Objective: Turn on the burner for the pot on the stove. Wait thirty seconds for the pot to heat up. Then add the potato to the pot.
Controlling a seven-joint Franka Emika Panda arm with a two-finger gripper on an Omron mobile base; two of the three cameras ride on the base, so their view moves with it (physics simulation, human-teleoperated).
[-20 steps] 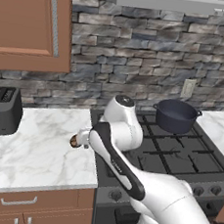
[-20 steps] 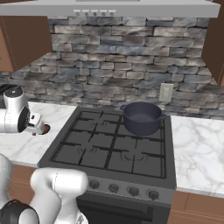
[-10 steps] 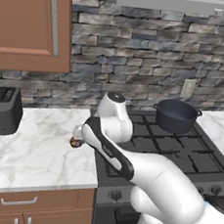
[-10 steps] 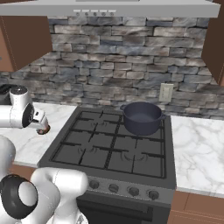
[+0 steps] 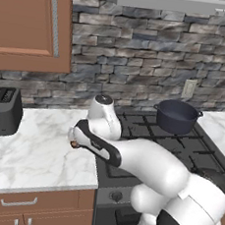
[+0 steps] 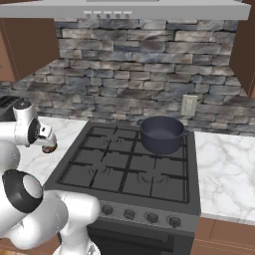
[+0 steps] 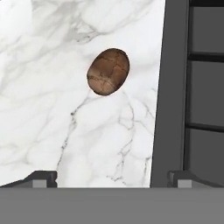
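pincer (image 7: pixel 112 177) spread wide, holding nothing, above the white marble tabletop (image 7: pixel 52 131) | small brown oval potato (image 7: pixel 108 71) lies on the tabletop just beside the black gas stove (image 6: pixel 129 169), its left edge | round dark blue-grey pot (image 6: pixel 161 134) stands on the stove's back right grate, well apart from the potato
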